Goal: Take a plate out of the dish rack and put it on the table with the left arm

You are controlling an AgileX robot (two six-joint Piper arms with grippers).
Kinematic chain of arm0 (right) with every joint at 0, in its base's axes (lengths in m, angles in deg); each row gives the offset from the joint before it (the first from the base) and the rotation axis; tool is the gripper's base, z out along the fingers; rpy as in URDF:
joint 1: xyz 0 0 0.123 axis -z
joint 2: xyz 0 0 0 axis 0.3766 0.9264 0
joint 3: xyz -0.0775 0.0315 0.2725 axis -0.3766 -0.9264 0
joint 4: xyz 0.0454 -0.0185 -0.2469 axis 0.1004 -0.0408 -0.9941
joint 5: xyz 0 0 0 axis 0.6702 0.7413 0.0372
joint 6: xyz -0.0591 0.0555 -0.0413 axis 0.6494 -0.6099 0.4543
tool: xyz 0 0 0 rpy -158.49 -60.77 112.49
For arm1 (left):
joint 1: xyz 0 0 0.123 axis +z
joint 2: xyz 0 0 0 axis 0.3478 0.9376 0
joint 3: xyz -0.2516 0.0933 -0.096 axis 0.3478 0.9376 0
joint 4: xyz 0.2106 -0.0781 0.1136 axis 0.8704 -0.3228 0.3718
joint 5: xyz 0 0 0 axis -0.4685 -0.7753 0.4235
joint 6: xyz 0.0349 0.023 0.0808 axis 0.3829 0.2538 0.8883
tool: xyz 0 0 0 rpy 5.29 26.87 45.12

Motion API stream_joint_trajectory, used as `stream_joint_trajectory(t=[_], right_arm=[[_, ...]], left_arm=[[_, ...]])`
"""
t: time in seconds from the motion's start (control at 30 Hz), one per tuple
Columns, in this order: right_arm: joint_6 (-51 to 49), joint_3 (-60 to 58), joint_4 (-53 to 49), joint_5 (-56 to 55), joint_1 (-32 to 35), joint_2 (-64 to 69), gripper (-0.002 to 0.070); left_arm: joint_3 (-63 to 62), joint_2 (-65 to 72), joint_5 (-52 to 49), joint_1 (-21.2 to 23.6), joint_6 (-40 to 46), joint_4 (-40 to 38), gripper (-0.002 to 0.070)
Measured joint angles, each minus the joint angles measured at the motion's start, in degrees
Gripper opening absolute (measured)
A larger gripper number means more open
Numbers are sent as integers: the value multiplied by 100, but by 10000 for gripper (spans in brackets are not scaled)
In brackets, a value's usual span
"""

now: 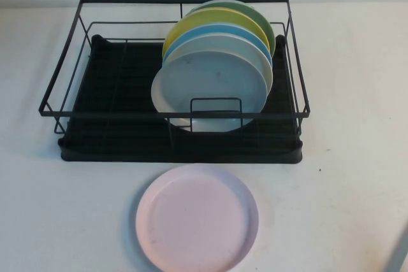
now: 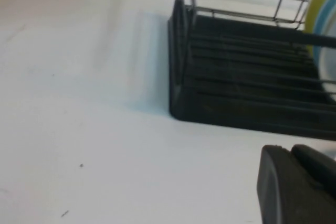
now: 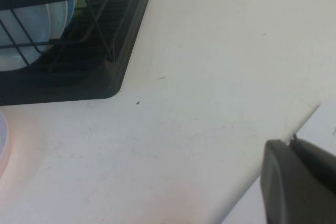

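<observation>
The pale pink plate lies flat on the white table, just in front of the black dish rack; its edge also shows in the right wrist view. My left gripper is out of the high view. It hangs low over bare table beside the rack's front left corner, fingers together and empty. My right gripper is also out of the high view. It sits shut and empty above a flat white object on the table, off the rack's front right corner.
In the rack's right half stand a pale blue-grey plate, a blue one, a yellow one and a green one. The rack's left half holds nothing. The edge of a flat white object runs close to my right gripper.
</observation>
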Motion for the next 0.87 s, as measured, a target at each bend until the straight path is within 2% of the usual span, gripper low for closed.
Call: stream_joint_trajectory(t=[0.2, 0.53, 0.67, 0.87], right_arm=[[0, 0, 0, 0, 0, 0, -20], [0, 0, 0, 0, 0, 0, -20], [0, 0, 0, 0, 0, 0, -20], [0, 0, 0, 0, 0, 0, -20]], left_arm=[[549, 0, 444, -16, -159, 302, -3], [645, 0, 382, -959, -187, 664, -3], [645, 0, 377, -903, -187, 820, -3], [645, 0, 368, -466, -187, 870, -3]])
